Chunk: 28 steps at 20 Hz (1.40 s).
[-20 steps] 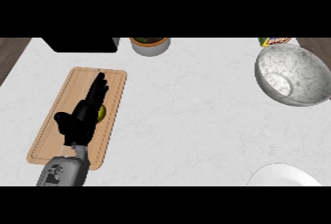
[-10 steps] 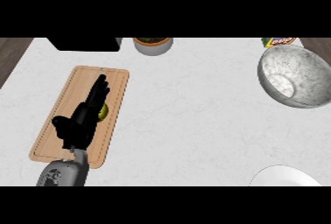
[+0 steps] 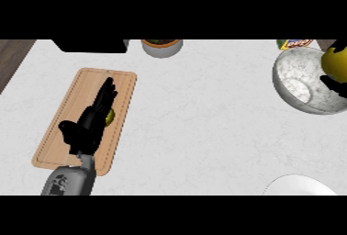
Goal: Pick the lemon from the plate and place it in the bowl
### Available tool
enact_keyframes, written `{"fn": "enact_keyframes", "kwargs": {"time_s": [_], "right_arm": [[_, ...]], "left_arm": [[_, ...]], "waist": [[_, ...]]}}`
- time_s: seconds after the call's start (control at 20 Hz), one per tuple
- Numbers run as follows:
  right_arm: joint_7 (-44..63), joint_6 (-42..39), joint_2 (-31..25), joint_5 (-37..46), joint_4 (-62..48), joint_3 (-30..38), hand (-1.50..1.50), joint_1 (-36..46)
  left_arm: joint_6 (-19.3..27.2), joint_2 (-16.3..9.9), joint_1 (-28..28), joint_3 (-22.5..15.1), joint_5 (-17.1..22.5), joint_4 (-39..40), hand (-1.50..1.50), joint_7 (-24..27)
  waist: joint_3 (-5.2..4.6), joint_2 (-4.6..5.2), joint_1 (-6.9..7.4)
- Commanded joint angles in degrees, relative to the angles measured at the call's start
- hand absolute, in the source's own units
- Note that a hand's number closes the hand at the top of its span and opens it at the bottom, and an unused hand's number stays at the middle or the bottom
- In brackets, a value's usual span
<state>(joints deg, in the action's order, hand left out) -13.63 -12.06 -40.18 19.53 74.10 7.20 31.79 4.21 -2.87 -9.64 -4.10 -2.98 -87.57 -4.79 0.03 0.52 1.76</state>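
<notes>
A white marbled counter (image 3: pixel 203 137) meets dark wood flooring (image 3: pixel 12 57) at left.

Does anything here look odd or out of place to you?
One thing: the left hand lies flat on the cutting board, covering something yellow-green, while the right hand holds a lemon over the bowl at the right edge. Nothing looks spilled or broken.
</notes>
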Motion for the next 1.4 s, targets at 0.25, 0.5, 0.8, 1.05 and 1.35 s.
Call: {"fn": "enact_keyframes", "kwargs": {"time_s": [0.25, 0.5, 0.8, 1.05, 1.35], "right_arm": [[-15.6, 9.4, 2.3, 10.4, -33.4, -0.8, 1.50, 13.1], [-20.4, 5.8, 2.1, 10.1, -45.7, 0.0, 1.50, 13.6], [-27.6, -2.1, 1.4, 11.8, -54.8, -1.6, -1.50, 17.1], [-35.4, -6.2, 0.5, 6.0, -58.1, 4.4, -1.50, 18.9], [-34.1, -9.4, -2.0, 0.1, -61.4, 10.9, -1.50, 23.4]], "left_arm": [[-1.2, -0.9, -1.1, 1.0, 0.5, 0.4, 0.00, -0.6], [-2.0, -0.8, -0.5, 1.1, 1.1, 0.8, 0.00, 1.1], [0.5, 1.4, -2.0, -1.5, -1.4, -1.6, 0.00, -2.2], [-2.5, -0.8, 1.1, -0.3, 0.5, -1.6, 0.00, -0.3], [-0.8, 0.2, 1.0, 0.2, -0.4, -0.1, 0.00, 1.4]], "waist": [[0.03, 0.08, 0.29], [0.11, 0.62, 1.37], [0.20, 0.68, 1.63], [0.21, 0.54, 1.42], [0.13, 0.40, 0.79]]}}
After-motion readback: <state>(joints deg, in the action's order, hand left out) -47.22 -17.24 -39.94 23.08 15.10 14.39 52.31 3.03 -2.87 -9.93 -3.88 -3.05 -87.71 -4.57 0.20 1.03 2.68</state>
